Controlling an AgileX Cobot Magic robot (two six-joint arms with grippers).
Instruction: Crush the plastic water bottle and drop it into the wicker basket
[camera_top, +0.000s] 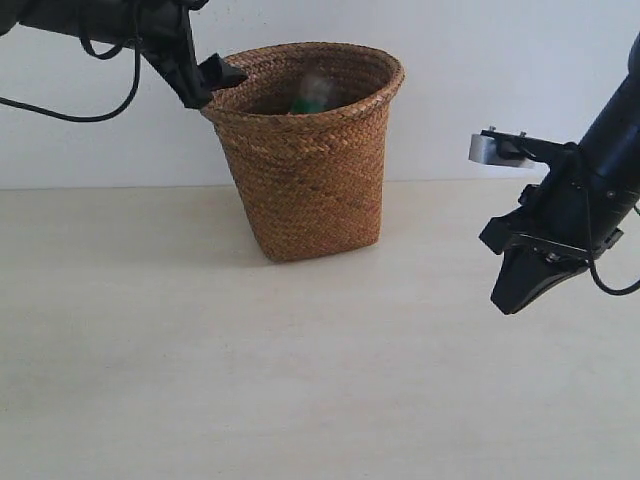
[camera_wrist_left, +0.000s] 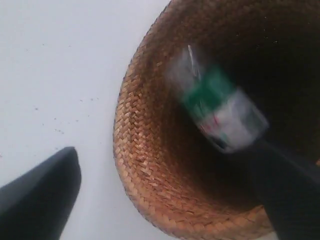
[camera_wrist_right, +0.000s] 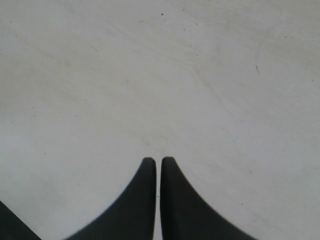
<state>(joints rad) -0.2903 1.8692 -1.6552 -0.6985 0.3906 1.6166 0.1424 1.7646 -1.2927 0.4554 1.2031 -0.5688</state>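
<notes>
The wicker basket (camera_top: 310, 190) stands upright at the back middle of the table. Inside it, just below the rim, the plastic water bottle (camera_top: 313, 92) shows as a blur of clear plastic and green. In the left wrist view the bottle (camera_wrist_left: 220, 107) is motion-blurred inside the basket (camera_wrist_left: 145, 165), apart from both fingers. My left gripper (camera_top: 215, 85) hangs open at the basket's left rim, holding nothing; in its wrist view the left gripper (camera_wrist_left: 165, 150) has its fingers spread wide. My right gripper (camera_top: 510, 300) hovers shut over the table at the right, and the right gripper (camera_wrist_right: 158, 160) is empty.
The pale wooden table (camera_top: 200, 380) stretches in front of the basket. A white wall lies behind it. A black cable (camera_top: 60, 112) loops down from the left arm.
</notes>
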